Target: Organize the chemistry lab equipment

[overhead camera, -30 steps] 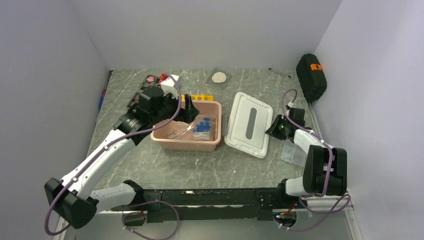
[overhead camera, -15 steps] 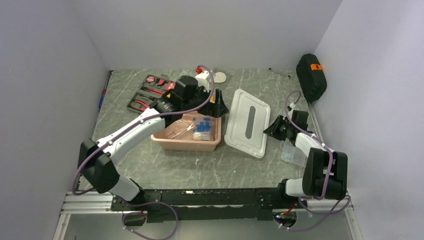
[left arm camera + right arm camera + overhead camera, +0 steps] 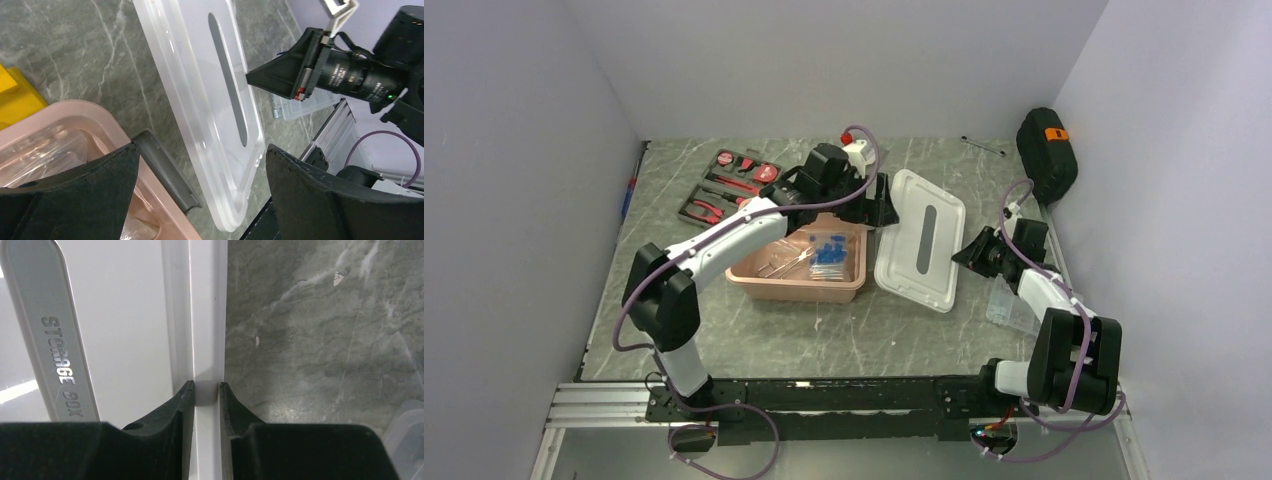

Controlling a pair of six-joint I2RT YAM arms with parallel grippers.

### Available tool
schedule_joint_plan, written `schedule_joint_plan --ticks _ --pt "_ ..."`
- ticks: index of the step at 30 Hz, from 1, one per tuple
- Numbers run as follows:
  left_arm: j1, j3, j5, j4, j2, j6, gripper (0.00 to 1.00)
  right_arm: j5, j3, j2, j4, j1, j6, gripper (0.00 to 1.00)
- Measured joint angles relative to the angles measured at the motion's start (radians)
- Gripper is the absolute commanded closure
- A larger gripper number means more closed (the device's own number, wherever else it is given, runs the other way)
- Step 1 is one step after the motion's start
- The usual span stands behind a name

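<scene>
right gripper [image 3: 206, 390] pinching lid [image 3: 906, 268] by thin right rim, could slip or drag crooked. left gripper [image 3: 876, 203] wide open, empty, over bin [image 3: 754, 272] far-right corner, might bump lid. tube bag [image 3: 829, 250] sits inside bin.

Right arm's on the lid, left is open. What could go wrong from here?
1. The right gripper pinches only the thin rim of the white storage-box lid, so it may pivot or slip if lifted.
2. The open left gripper hangs over the pink bin corner beside the lid; descending, it could clip either.
</scene>
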Motion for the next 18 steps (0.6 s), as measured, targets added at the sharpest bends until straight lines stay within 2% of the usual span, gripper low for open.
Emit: schedule_joint_plan --ticks 5,8,18 --pt "-0.001 0.014 0.008 -0.015 0.048 -0.015 0.05 -0.02 0.0 -0.016 -0.002 -0.002 0.0 1.0" --pt "-0.001 0.021 0.023 -0.014 0.07 -0.027 0.1 -0.034 0.0 -0.035 -0.003 -0.003 0.0 1.0" --pt "-0.001 0.026 0.116 0.027 0.096 -0.096 0.56 -0.071 0.0 -0.1 -0.004 -0.003 -0.001 1.0"
